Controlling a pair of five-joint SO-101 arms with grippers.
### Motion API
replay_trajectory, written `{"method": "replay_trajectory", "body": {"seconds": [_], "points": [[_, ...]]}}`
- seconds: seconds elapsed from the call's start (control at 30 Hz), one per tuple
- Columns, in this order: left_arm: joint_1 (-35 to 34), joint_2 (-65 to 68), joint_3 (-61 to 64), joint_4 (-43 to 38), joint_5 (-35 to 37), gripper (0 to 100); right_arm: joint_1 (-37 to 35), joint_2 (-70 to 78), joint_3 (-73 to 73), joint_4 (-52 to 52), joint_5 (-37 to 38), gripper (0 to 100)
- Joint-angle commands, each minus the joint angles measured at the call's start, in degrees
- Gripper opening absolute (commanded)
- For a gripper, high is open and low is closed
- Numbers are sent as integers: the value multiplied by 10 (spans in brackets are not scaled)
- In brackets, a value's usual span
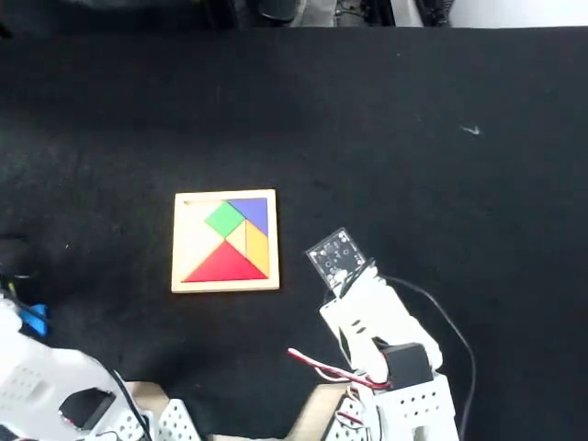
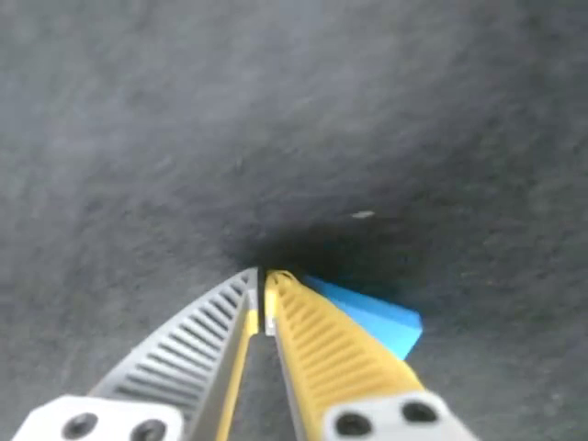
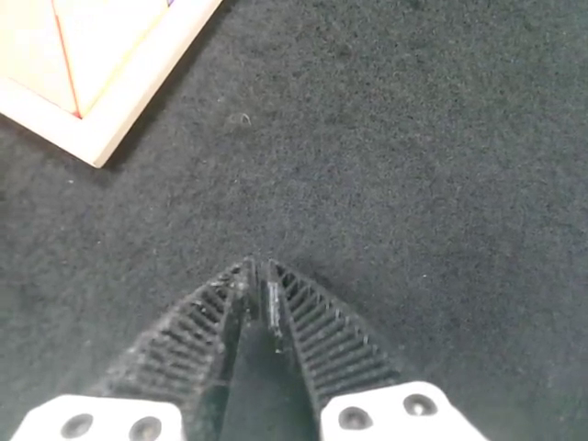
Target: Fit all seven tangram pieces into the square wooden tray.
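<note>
The black felt table [image 1: 441, 184] carries the whole set-up. The square wooden tray [image 1: 272, 241] lies flat on it, ahead of the right gripper [image 3: 257, 268] and off to its left; in the right wrist view one corner of the tray [image 3: 110, 119] sits well apart from the fingertips, with bare felt between.

Seated in the tray:
- red triangle [image 1: 223, 264], along the edge nearest the arms
- green piece [image 1: 223, 219], beyond the red triangle
- blue triangle [image 1: 250, 211], beside the green piece
- orange piece [image 1: 258, 246], against the tray wall facing the right gripper
- yellow triangle [image 1: 237, 239], between green and orange

The right arm [image 1: 377, 317] stands at the near edge of the table. Its black ribbed fingers [image 3: 312, 322] are pressed together at the tips and grip nothing.

The left arm [image 1: 37, 381] stands at the near left corner. The left gripper [image 2: 261, 276] has its grey and yellow fingers [image 2: 322, 349] closed tip to tip, with nothing between them.

A loose blue piece [image 2: 377, 317] lies on the felt just beside the yellow finger, outside the closed pair; it appears to touch that finger, though contact cannot be confirmed. It is well apart from the tray.
</note>
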Motion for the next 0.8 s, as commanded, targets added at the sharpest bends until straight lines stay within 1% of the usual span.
{"method": "replay_trajectory", "body": {"seconds": [0.0, 0.07, 0.2, 0.37, 0.47, 0.53, 0.63, 0.7, 0.77], "points": [[78, -11, 22, -5, 39, 30, 6, -53, -2, 3, 4, 19], [122, -25, 36, -5, 52, 30, 6, -53, -2, 3, 4, 19], [217, -53, 64, 2, 55, 30, 6, -53, -2, 3, 4, 18], [319, -86, 42, 134, 55, 30, 6, -53, -2, 3, 4, 18], [346, -104, 25, 170, 55, 30, 6, -53, -2, 3, 4, 18], [335, -122, 13, 177, 55, 30, 6, -53, -2, 3, 4, 18], [277, -179, -3, 215, 40, 30, 6, -53, -2, 4, 4, 18], [227, -223, 7, 223, -5, 30, 6, -53, -2, 4, 4, 18], [180, -260, 45, 215, -49, 40, 6, -53, -2, 4, 4, 18]]}}
